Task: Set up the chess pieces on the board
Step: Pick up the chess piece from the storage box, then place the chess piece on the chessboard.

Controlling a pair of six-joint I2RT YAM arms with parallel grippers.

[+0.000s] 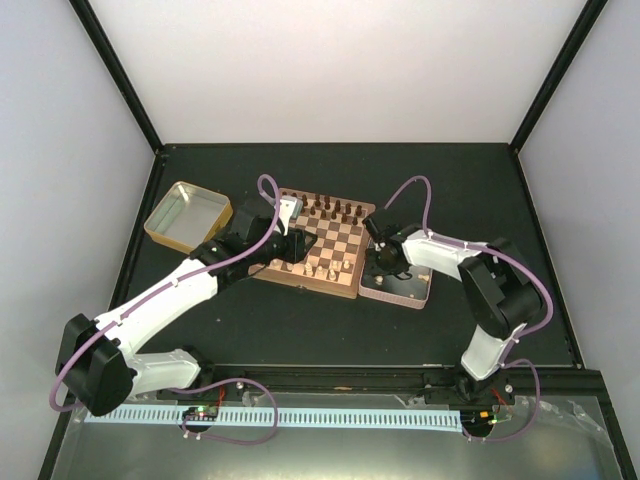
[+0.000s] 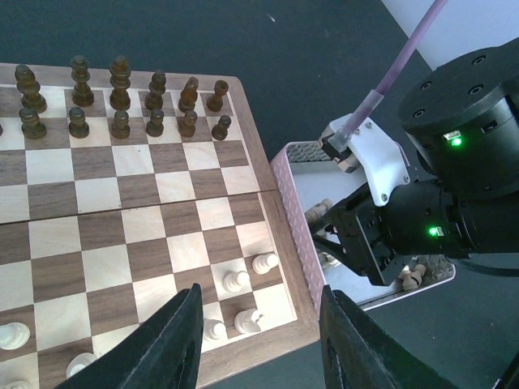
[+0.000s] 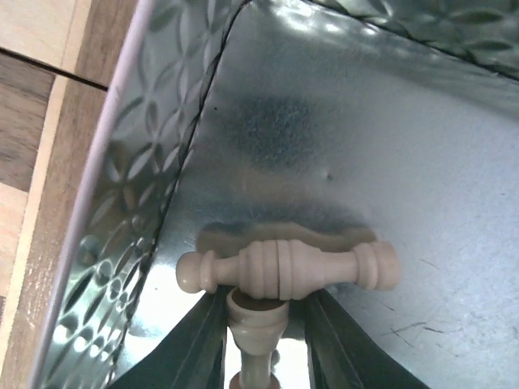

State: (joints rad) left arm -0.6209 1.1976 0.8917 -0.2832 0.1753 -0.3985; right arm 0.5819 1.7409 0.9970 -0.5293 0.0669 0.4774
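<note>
Lying on the worktop (image 1: 300, 330): the board (image 1: 318, 243), with a gold tin (image 1: 188, 215) off its left corner and a pink tin (image 1: 397, 287) just beside its right edge.
Far ranks: dark chessmen (image 2: 120, 97) stand upright in two rows.
Near ranks: a few light chess pieces (image 2: 237, 280) stand on squares by the near right corner, and others stand further left.
Left end effector (image 2: 259, 340): hovers over the board, fingers spread wide, nothing between them.
Right end effector (image 3: 263, 324): is down inside the pink tin, its fingers closely flanking a tan piece (image 3: 255, 316); whether they actually clamp it cannot be told.
Tin floor: a second tan piece (image 3: 284, 270) lies on its side across the fingertips, against the flanked one.
</note>
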